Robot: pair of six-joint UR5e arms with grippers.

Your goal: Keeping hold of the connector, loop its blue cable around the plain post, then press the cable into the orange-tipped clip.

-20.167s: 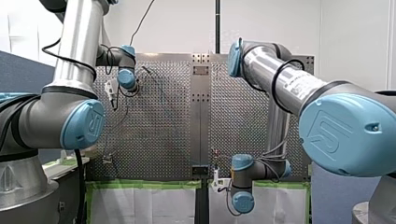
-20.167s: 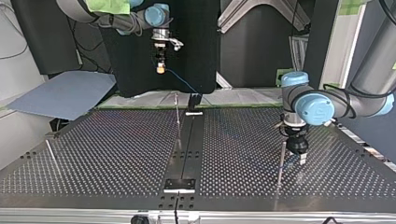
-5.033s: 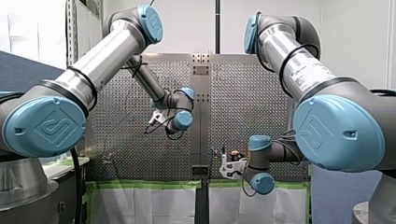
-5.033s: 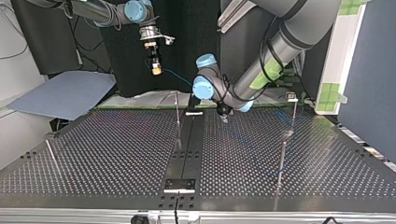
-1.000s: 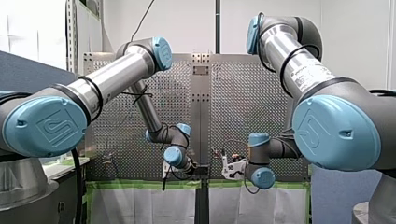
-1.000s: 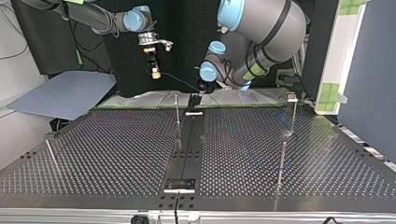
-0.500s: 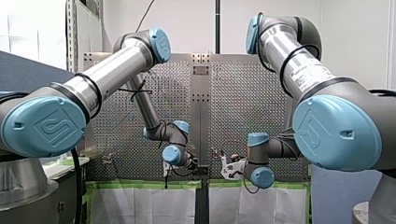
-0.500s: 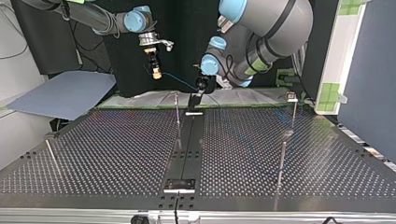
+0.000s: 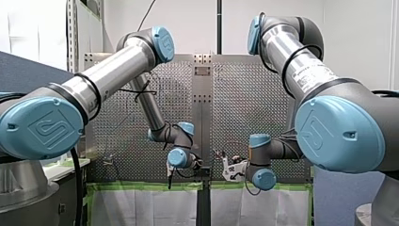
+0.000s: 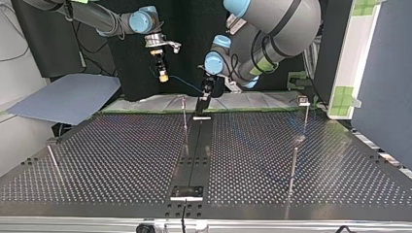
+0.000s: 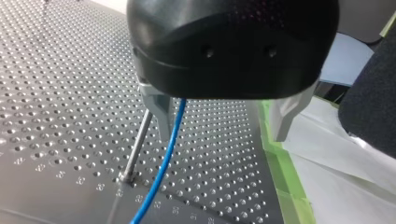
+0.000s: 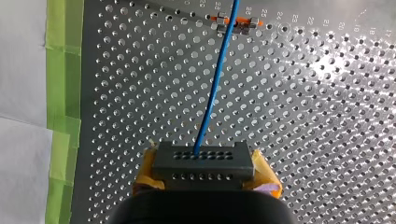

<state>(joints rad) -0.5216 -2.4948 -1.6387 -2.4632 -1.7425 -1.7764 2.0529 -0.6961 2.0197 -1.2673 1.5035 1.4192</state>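
Note:
My right gripper [image 12: 204,183] is shut with its yellow pads on a dark grey connector [image 12: 201,162]. From the connector a blue cable [image 12: 214,88] runs ahead and crosses the orange-tipped clip [image 12: 236,22]. In the top view my right gripper [image 10: 163,74] hangs above the table's far edge. There the cable [image 10: 187,85] slopes down to my left gripper [image 10: 206,91]. My left gripper [image 11: 224,122] is open, with the cable [image 11: 163,168] passing untouched between its metal fingers [image 11: 159,114]. A thin metal post [image 11: 137,151] stands just beyond the cable.
A dark rail with a black block [image 10: 201,105] runs down the middle of the perforated table [image 10: 121,160]. Thin posts stand near the rail [image 10: 184,119] and at the top view's right [image 10: 293,170], [image 10: 305,114]. Green tape [image 11: 285,177] lines the table's edge.
My left gripper has shifted slightly towards the top view's left, closer over the cable. My right gripper has kept the connector almost still.

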